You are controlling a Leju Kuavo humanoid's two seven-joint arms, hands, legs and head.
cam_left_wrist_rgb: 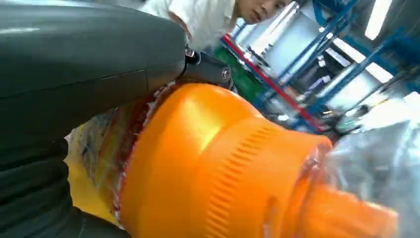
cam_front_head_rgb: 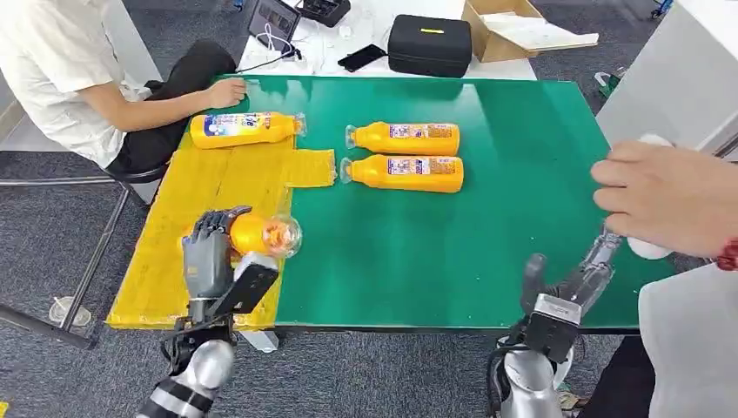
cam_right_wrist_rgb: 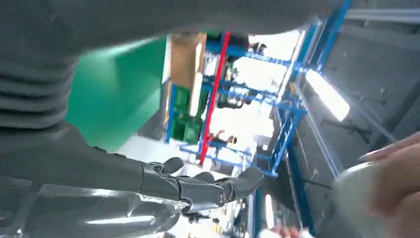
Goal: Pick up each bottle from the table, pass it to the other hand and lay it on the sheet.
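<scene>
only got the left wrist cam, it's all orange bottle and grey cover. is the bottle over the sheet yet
Observer: Yes. In the head view the left hand holds the orange bottle above the yellow sheet, near the sheet's edge by the green table.
Operator: anything on the sheet already
Observer: One bottle lies at its far end, with a person's hand beside it.
Operator: how many left on the table
Observer: Two bottles lie side by side on the green.
Operator: right hand free
Observer: The right hand is open, fingers spread, holding nothing.
</scene>
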